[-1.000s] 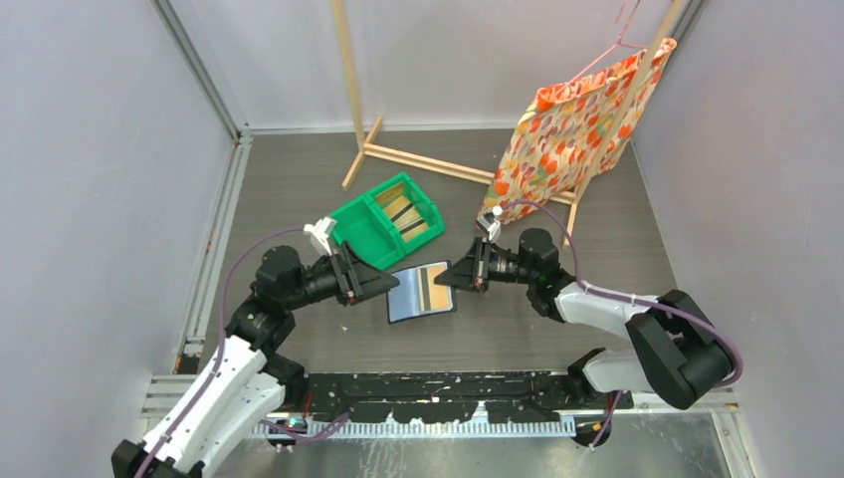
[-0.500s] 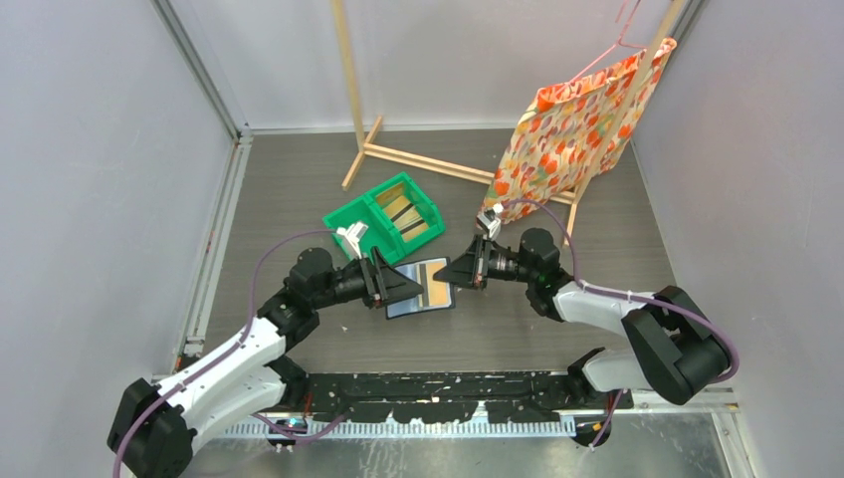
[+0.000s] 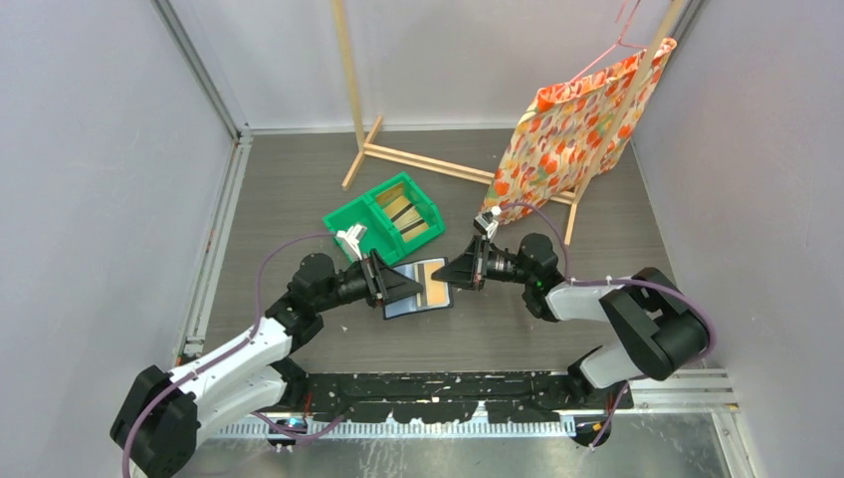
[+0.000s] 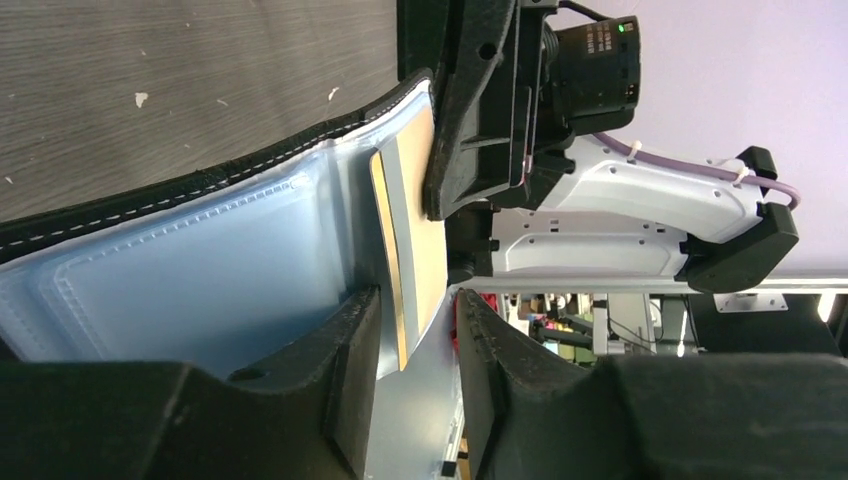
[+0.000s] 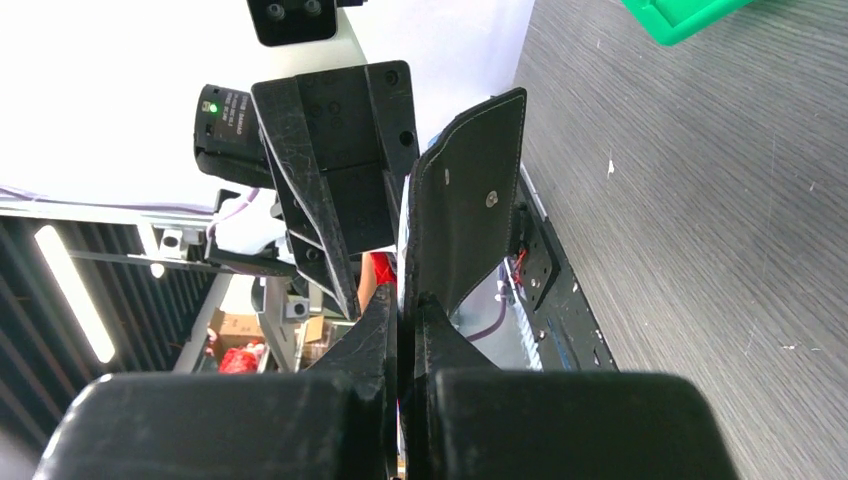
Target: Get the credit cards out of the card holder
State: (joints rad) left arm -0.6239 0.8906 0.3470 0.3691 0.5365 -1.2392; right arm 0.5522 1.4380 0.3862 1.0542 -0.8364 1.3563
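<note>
The card holder (image 3: 423, 297) is held open above mid-table, dark outside with grey-blue pockets (image 4: 200, 280). My right gripper (image 3: 447, 278) is shut on its right flap (image 5: 465, 200), which stands upright between the fingers (image 5: 385, 330). An orange-tan credit card (image 4: 425, 230) sticks out of a pocket. My left gripper (image 4: 415, 370) is open, one finger on each side of that card's end with a gap still showing; in the top view it (image 3: 408, 289) sits at the holder's left side. More credit cards (image 3: 403, 211) lie in the green bin (image 3: 358, 221).
The green two-compartment bin stands just behind the left gripper, its corner also in the right wrist view (image 5: 690, 15). A wooden rack (image 3: 418, 159) and an orange flowered cloth (image 3: 577, 124) stand at the back. Grey walls close in both sides.
The left arm has moved slightly right at the card holder, and its jaws have narrowed around the card's end. The right gripper has stayed shut on the flap.
</note>
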